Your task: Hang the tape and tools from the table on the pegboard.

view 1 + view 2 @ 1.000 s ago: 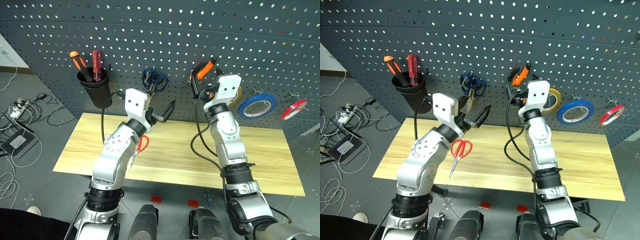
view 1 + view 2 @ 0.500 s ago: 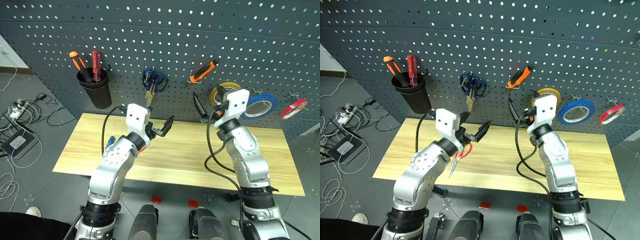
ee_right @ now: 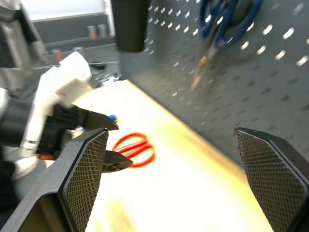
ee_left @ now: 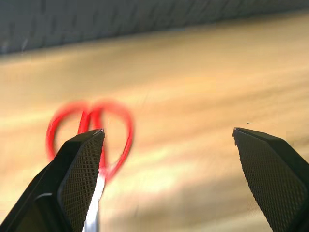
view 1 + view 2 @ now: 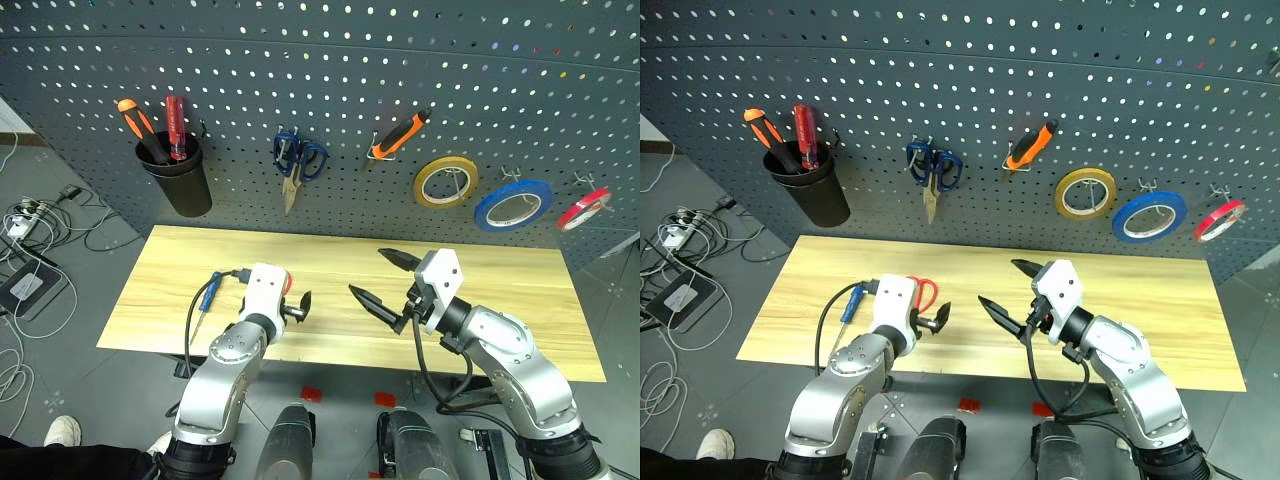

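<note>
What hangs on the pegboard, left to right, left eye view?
Black cup holding screwdrivers → blue-handled scissors → orange-and-black screwdriver → yellow tape → blue tape → red tape.

I count three tape rolls (image 5: 446, 183), two scissors (image 5: 298, 160), four screwdrivers (image 5: 174, 125) and one cup (image 5: 178, 184).

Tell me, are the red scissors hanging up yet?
No. The red scissors lie flat on the table, beside the left gripper.
</note>
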